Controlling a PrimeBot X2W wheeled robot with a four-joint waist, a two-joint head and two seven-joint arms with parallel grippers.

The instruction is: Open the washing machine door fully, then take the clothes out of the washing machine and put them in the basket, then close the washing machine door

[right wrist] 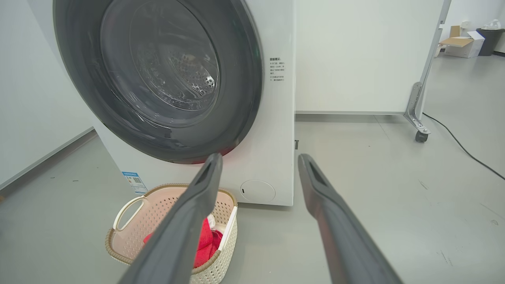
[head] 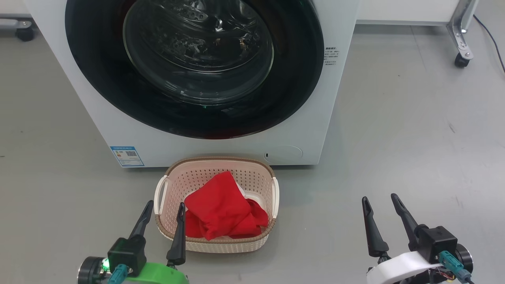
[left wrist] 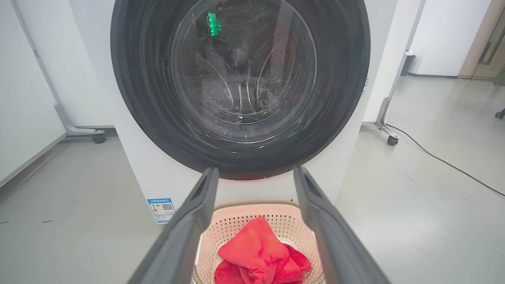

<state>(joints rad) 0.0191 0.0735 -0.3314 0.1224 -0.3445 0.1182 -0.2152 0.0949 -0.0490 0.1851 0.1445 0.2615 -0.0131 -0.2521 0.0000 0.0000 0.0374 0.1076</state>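
Down at the bottom of the head view, the left gripper [head: 165,203], green band at its wrist, has its two long dark fingers spread wide with nothing between them. On the other side it's the same for the right gripper [head: 379,197], white band at the wrist: jaws wide, nothing held, over the grey floor [head: 414,150] and well apart from everything else.

Just ahead of the left gripper sits the small cream perforated plastic basket [head: 221,159], with a brown woven-look rim and white side handles. The left gripper's inner finger crosses the basket's left wall in the head view; whether it touches, I can't tell. In the left wrist view the basket shows between the two fingers.

And there are the clothes [head: 219,207]: bright red soft fabric bunched up inside the basket, a bit of white peeking out on the right.

Just beyond the basket stands the big white boxy washing machine [head: 311,130], a blue sticker [head: 127,156] at its lower left corner and small printed text [head: 330,57] right of the door. The washing machine door [head: 98,67], round with a wide glossy black rim and a bulging clear glass centre, lies shut flat against the front. Through the glass you can see the perforated metal drum [left wrist: 221,94]. Farther back is a black caster [head: 461,59] under a grey metal leg, with a dark cable [head: 491,39] trailing across the floor.
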